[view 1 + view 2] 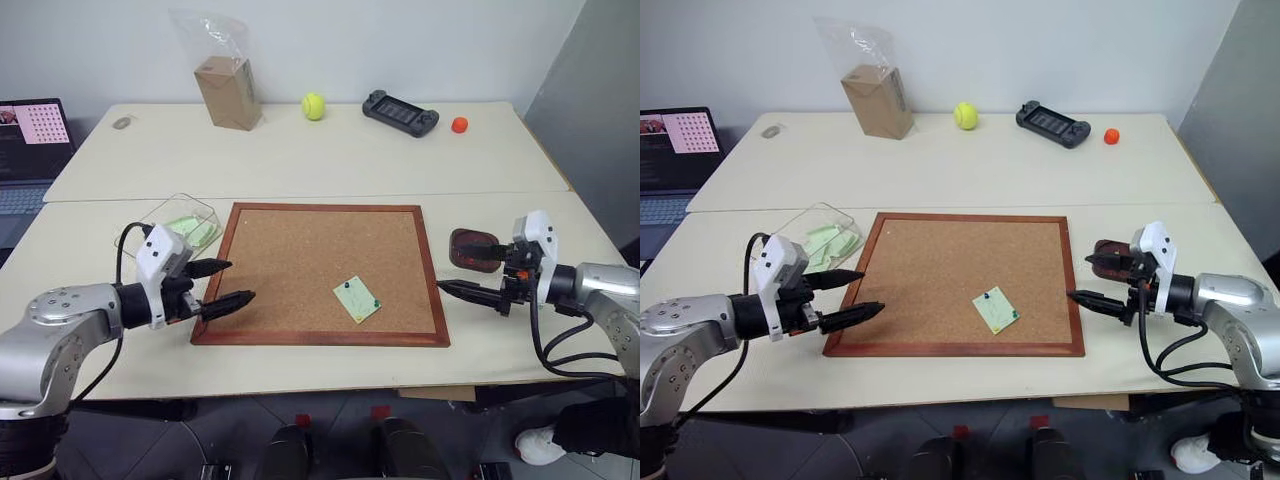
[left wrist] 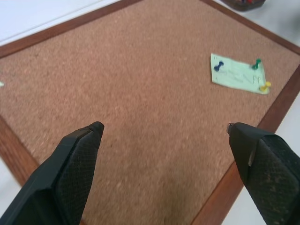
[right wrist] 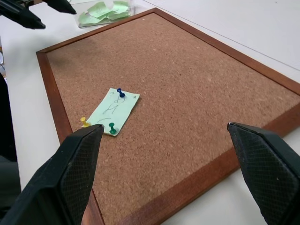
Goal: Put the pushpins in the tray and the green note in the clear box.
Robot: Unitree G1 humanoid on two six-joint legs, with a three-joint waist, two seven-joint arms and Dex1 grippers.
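A pale green note lies on the corkboard, near its front right corner. Three pushpins hold it: a blue one, a green one and a yellow one. The dark reddish-brown tray sits just off the board's right edge. The clear box stands off the board's back left corner with several green notes inside. My left gripper hovers open at the board's front left edge. My right gripper hovers open at the right edge, just in front of the tray. Both are empty.
At the back of the table stand a cardboard box in a clear bag, a tennis ball, a black game controller and a small orange ball. A laptop sits at the far left.
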